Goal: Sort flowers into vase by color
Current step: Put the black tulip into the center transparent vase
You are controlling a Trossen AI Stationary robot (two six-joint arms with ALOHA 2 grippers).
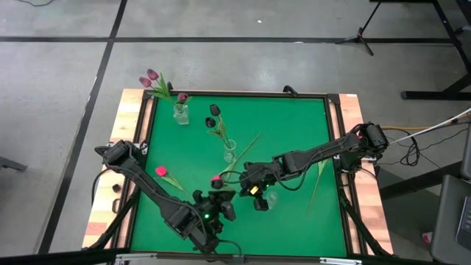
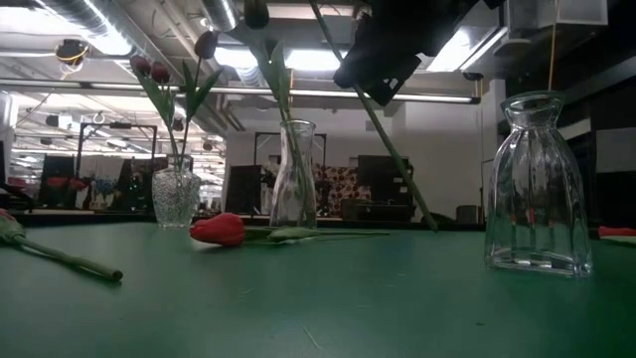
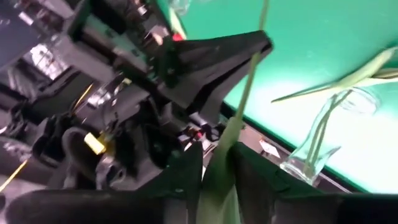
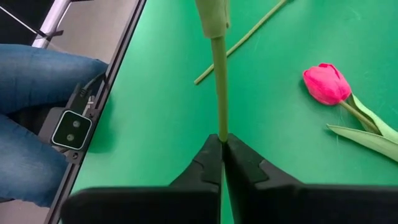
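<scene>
Over the table, high view, grippers: left gripper (image 1: 224, 208) and right gripper (image 1: 250, 193) meet near the front middle of the green mat (image 1: 294, 118), just left of the empty vase (image 1: 271, 199).
High view, flowers lying: first pink tulip (image 1: 160, 171) lies on the left, head far-left, stem running near-right. Second pink tulip (image 1: 215, 179) lies just beyond the grippers, stem pointing far-right. Loose stem (image 1: 320, 184) lies on the right, long axis near to far.
High view, filled vases: far-left vase (image 1: 180, 114) holds purple tulips (image 1: 151, 77); middle vase (image 1: 229, 153) holds dark tulips (image 1: 213, 110).
Low view, held stem: held stem (image 2: 393, 149) slants through the air, upper end to the left, lower end to the right and close to the mat. It passes between the middle vase and the empty vase, and its head is out of view.
Left wrist view, grip: the left gripper's fingers are parted, with the held stem running loosely between them. Beyond, the right gripper pinches the same stem.
Right wrist view, grip: the right gripper's fingers are clenched on the held stem, which points straight away over the mat. The second pink tulip lies beside it. A person's leg (image 4: 37, 93) in jeans is beyond the table edge.
</scene>
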